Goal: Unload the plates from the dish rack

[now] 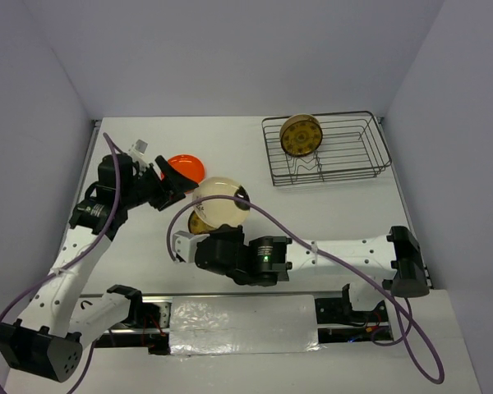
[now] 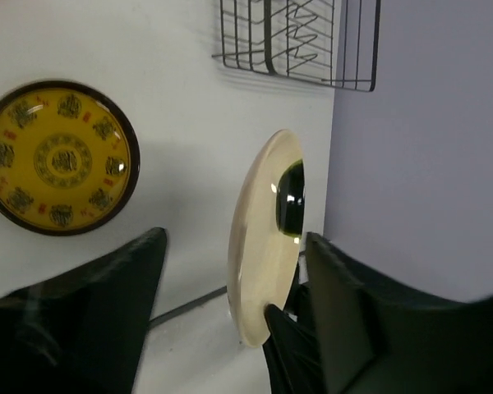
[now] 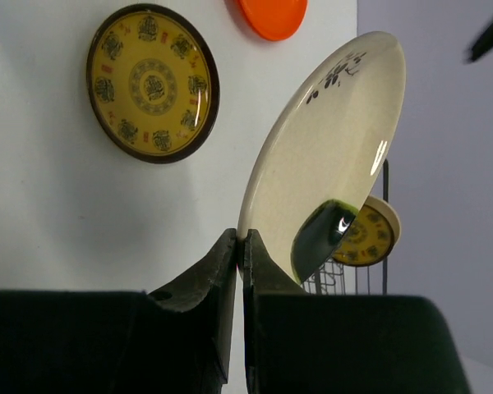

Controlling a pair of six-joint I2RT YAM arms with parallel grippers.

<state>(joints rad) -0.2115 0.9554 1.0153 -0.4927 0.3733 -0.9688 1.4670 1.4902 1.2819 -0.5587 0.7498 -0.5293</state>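
My right gripper (image 3: pixel 241 245) is shut on the lower rim of the cream plate (image 3: pixel 329 139), which has a dark rim patch, and holds it tilted on edge above the table (image 1: pixel 218 203). My left gripper (image 2: pixel 237 246) is open, its jaws wide on either side of this plate (image 2: pixel 259 271); in the top view the left gripper (image 1: pixel 171 185) is just left of the plate. A yellow plate with dark brown rim and dark pattern (image 3: pixel 152 82) lies flat on the table below it. An orange plate (image 1: pixel 185 167) lies flat farther back. The dish rack (image 1: pixel 324 148) holds another yellow plate (image 1: pixel 301 135) with dark pattern, standing upright.
The rack stands at the table's back right, near the right wall. The white table (image 1: pixel 353 213) is boxed in by grey-violet walls on three sides. A purple cable (image 1: pixel 312 246) loops over the right arm.
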